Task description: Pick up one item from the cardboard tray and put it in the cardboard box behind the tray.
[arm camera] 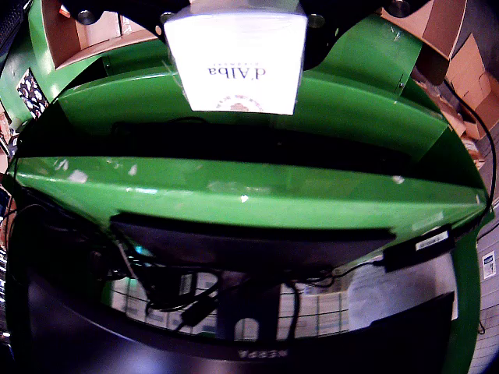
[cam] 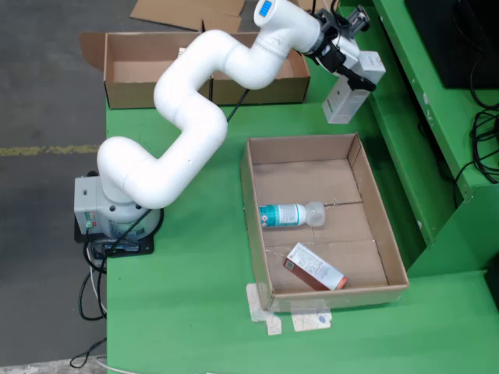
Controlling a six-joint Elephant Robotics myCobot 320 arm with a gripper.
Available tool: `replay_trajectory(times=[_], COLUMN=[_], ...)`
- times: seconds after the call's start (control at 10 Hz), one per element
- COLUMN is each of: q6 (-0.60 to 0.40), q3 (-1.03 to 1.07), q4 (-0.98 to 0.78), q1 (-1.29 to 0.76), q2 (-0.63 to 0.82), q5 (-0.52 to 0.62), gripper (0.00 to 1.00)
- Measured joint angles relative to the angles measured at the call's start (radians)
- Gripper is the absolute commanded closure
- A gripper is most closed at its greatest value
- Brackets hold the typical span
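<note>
1. Nearest the viewer in the fixed view, a shallow cardboard tray (cam: 376, 204) sits toward the front edge of the green desk (cam: 195, 312), its near corner fixed with pale tape (cam: 273, 319).
2. Inside the tray lie two items: a red-and-white carton (cam: 315, 267) close to the tray's near wall, and a clear bottle with a teal label (cam: 290, 214) on its side across the middle.
3. Left of the tray, the arm's grey base (cam: 101, 206) stands at the desk's left edge; the white arm (cam: 195, 117) rises from it and reaches toward the far right corner.
4. Beyond the tray, the hand (cam: 349, 74) carries a white box (cam: 345, 100) in the air, apart from the desk surface. The wrist view shows the same white box (arm camera: 238, 58) clamped at the top of the frame, printed lettering upside down, with the green desk edge and dark cables below it.
5. Farthest back, the open cardboard box (cam: 125, 70) stands along the rear edge, partly hidden by the arm; the carried item hangs to its right, outside its walls.
6. Progress, as a judgement: the pick is done and the lift complete; what remains is carrying the item over the rear box and letting go.
</note>
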Motion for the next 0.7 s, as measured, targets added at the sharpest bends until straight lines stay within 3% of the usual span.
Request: replay_trajectory(times=[0.2,0.4,0.7], q6=[0.023,0.075,0.077], q3=[0.000,0.000,0.000], q4=[-0.006,-0.091,-0.229], q1=[0.028,-0.031,0.020], q2=[0.060,0.166,0.302], q5=[0.011,0.103,0.245], gripper=[1.00,1.00,1.00])
